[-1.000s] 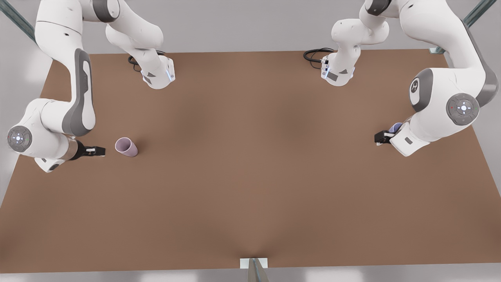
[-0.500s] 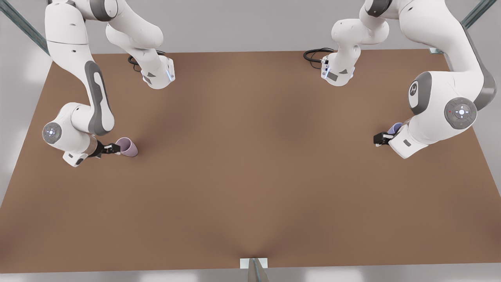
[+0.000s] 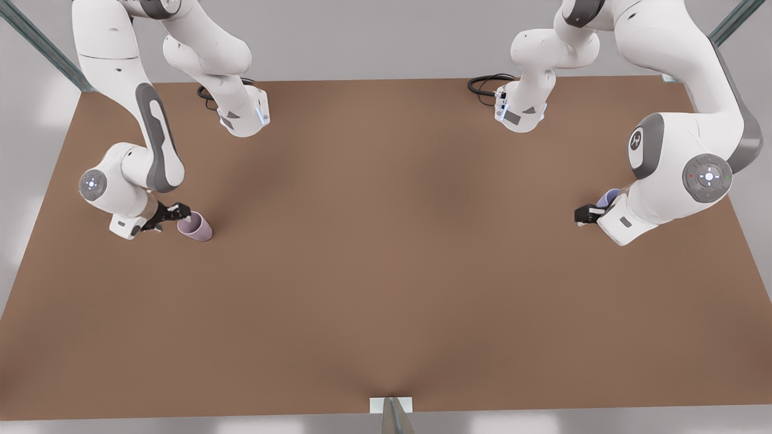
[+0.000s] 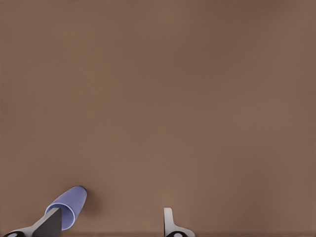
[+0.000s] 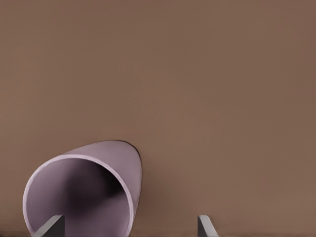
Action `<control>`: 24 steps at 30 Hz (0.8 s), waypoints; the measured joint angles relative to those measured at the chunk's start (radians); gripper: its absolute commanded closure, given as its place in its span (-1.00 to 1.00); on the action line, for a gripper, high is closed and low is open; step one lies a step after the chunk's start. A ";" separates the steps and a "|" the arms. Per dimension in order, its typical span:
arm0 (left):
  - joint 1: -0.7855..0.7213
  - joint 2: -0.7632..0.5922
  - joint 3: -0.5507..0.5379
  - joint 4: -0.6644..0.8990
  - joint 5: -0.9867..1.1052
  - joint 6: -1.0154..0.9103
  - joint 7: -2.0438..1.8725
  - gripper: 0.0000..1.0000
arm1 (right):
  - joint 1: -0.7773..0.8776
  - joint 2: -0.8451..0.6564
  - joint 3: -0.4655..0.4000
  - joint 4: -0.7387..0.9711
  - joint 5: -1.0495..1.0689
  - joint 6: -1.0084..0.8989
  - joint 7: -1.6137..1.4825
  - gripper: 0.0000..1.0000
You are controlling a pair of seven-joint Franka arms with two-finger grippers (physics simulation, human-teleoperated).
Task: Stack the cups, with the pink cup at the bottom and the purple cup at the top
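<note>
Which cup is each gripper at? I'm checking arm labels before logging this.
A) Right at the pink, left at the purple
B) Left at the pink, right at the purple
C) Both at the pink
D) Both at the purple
A: the right gripper has one finger inside the pink cup, and the left gripper has one at the purple cup.

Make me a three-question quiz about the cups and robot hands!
1. Where is the pink cup?
A. the front view's left
B. the front view's right
C. the middle

2. How many cups are there?
A. one
B. two
C. four

3. How is the right gripper?
A. shut on the pink cup
B. open
C. shut, empty

Answers:
1 A: the pink cup stands on the table at that side.
2 B: the pink cup and the purple cup, which is by the left gripper.
3 B: the right gripper has its fingers wide apart at the pink cup.
</note>
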 measured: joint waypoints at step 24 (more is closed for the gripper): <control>-0.001 0.006 0.000 0.001 -0.001 -0.001 -0.002 -1.00 | 0.014 0.071 0.006 -0.040 0.048 0.139 -0.120 0.57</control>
